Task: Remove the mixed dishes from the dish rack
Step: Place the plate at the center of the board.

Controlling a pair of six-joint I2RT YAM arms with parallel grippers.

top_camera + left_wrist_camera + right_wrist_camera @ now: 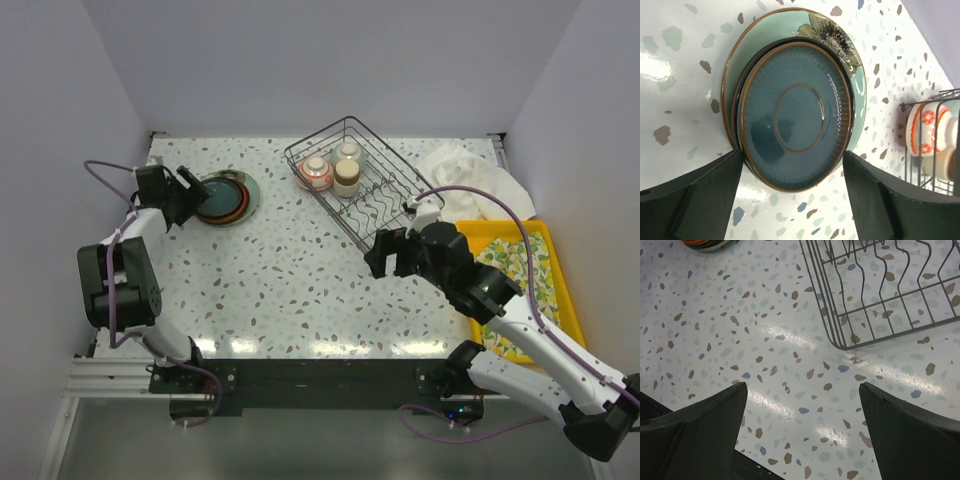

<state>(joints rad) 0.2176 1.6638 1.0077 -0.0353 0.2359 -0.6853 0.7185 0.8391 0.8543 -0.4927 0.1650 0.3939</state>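
Observation:
A stack of plates (226,196) lies on the table at the left, with a teal plate (792,117) on top and a pale green floral plate (840,42) at the bottom. My left gripper (192,193) is open at the stack's near edge, and its fingers (700,197) flank the rim without gripping it. The dark wire dish rack (380,205) stands at the back middle and holds a red-patterned bowl (316,172) and a cream and brown cup (347,174). My right gripper (380,254) is open and empty over bare table, just off the rack's near corner (840,342).
A white cloth (470,178) lies right of the rack. A yellow tray (555,275) with a patterned mat sits at the right edge, under my right arm. The red-patterned bowl also shows in the left wrist view (921,132).

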